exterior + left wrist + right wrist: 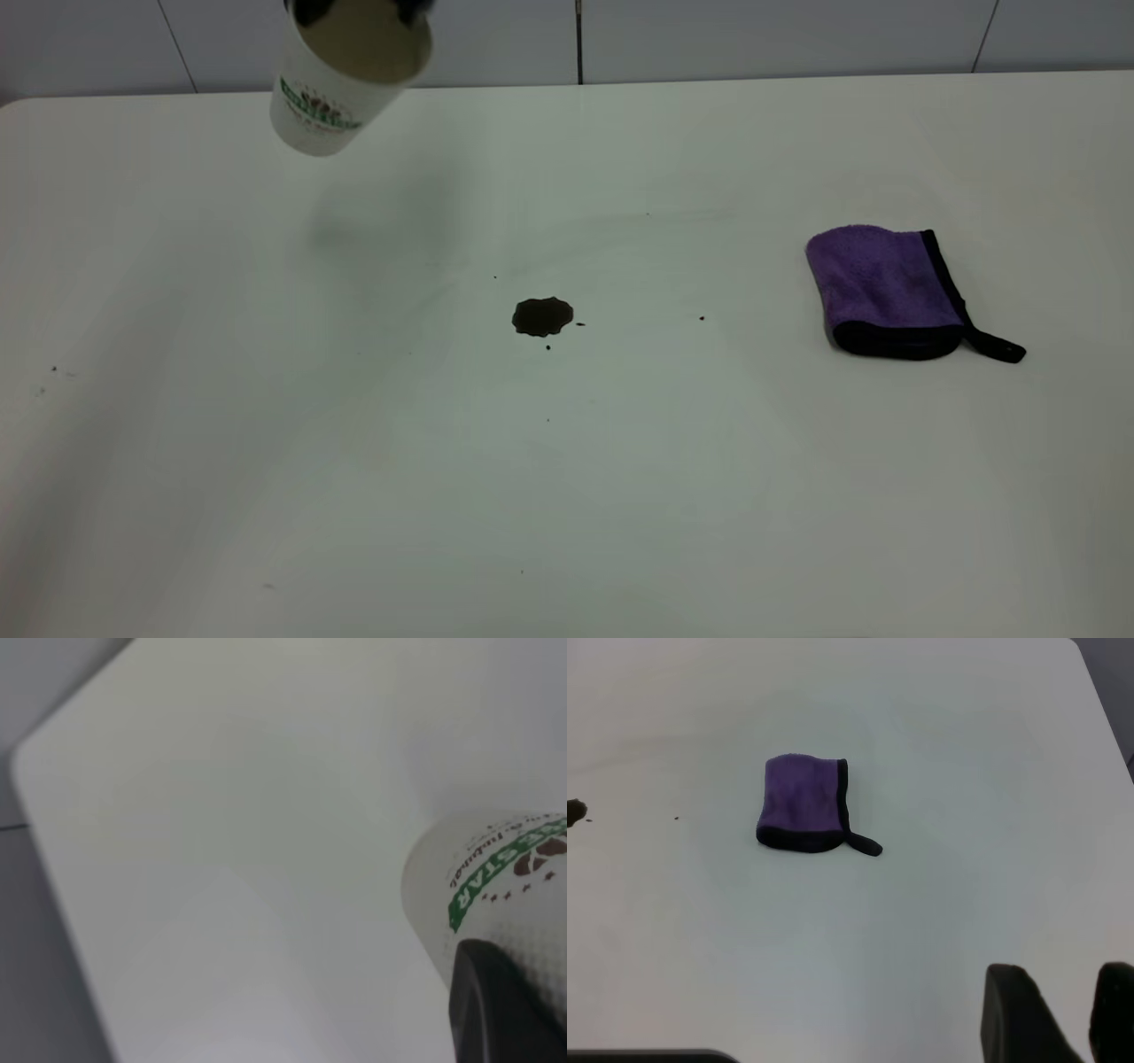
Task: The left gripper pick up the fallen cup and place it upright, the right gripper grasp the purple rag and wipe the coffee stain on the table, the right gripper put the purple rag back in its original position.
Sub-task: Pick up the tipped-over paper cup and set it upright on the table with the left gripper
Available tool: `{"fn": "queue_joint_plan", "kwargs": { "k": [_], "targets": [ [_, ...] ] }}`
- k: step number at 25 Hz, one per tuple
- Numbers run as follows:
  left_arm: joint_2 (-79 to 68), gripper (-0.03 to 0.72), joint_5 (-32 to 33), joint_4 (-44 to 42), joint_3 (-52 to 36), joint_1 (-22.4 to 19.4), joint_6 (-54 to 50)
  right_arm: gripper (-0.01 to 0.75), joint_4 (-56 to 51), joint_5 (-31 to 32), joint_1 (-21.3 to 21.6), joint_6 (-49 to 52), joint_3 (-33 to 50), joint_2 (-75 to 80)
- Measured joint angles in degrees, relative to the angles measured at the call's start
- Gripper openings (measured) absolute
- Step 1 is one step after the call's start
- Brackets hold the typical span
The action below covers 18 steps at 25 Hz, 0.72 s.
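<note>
The left gripper (363,7) is clamped on the cup (341,80), tilted in the air at upper left. The stain (542,316) and rag (881,288) lie untouched; the right gripper (1059,1010) hangs apart.

A white cup (341,84) printed with green-and-brown lettering is seen. A purple rag (890,291), edged in black, and a dark brown stain (542,316) are shown on a white table (567,487).
</note>
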<state>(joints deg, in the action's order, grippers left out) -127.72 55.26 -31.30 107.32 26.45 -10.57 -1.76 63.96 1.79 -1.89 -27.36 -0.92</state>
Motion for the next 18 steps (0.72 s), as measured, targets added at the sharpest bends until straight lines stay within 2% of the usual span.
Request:
{"fn": "queue_joint_plan", "kwargs": {
  "k": [5, 8, 13, 18],
  "targets": [
    [3.16, 0.011, -2.72, 23.10, 0.05, -9.56, 11.90, 0.240, -0.05, 0.00, 0.00, 0.00, 0.00, 0.00],
    [1.67, 0.011, -3.07, 34.12, 0.05, -14.79, 20.00, 0.240, -0.05, 0.00, 0.00, 0.00, 0.00, 0.00],
    [-3.52, 0.012, -3.79, 41.39, 0.05, -18.86, 27.19, 0.240, -0.05, 0.00, 0.00, 0.00, 0.00, 0.00],
    [-8.72, 0.016, -5.74, 42.77, 0.05, -19.62, 28.81, 0.240, -0.05, 0.00, 0.00, 0.00, 0.00, 0.00]
  ]
}}
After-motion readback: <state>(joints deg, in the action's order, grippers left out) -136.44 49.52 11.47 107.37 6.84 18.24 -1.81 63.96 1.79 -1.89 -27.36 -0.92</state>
